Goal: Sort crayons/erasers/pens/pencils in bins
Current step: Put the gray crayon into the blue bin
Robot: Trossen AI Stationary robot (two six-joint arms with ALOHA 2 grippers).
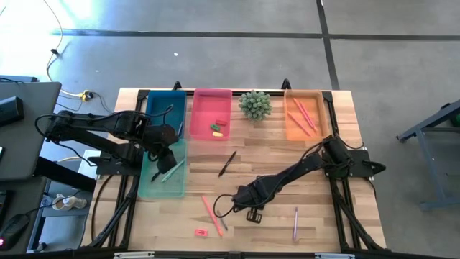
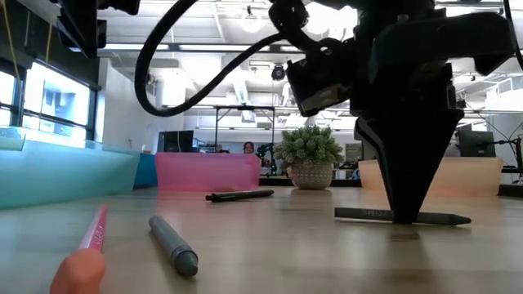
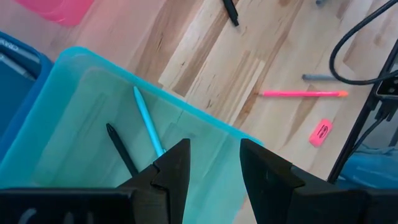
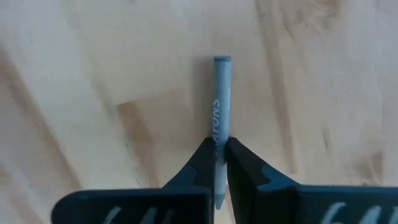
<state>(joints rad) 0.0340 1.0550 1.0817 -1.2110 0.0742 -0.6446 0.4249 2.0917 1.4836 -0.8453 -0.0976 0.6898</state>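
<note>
Right gripper [image 4: 219, 149] clenched on grey crayon [image 4: 221, 106], still flat on table. Left gripper [image 3: 211, 163] released over teal bin [image 1: 147, 188]. Roughly half sorted; pencil [image 1: 208, 207], eraser [image 1: 200, 232], pen [image 1: 227, 163] left nearby.

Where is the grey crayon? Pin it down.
In the high view the grey crayon lies on the table's near middle, pinched in the right pincer, right of the salmon pencil.

Grey crayon [image 4: 219, 118] flat between fingers [image 4: 202, 163].
</note>
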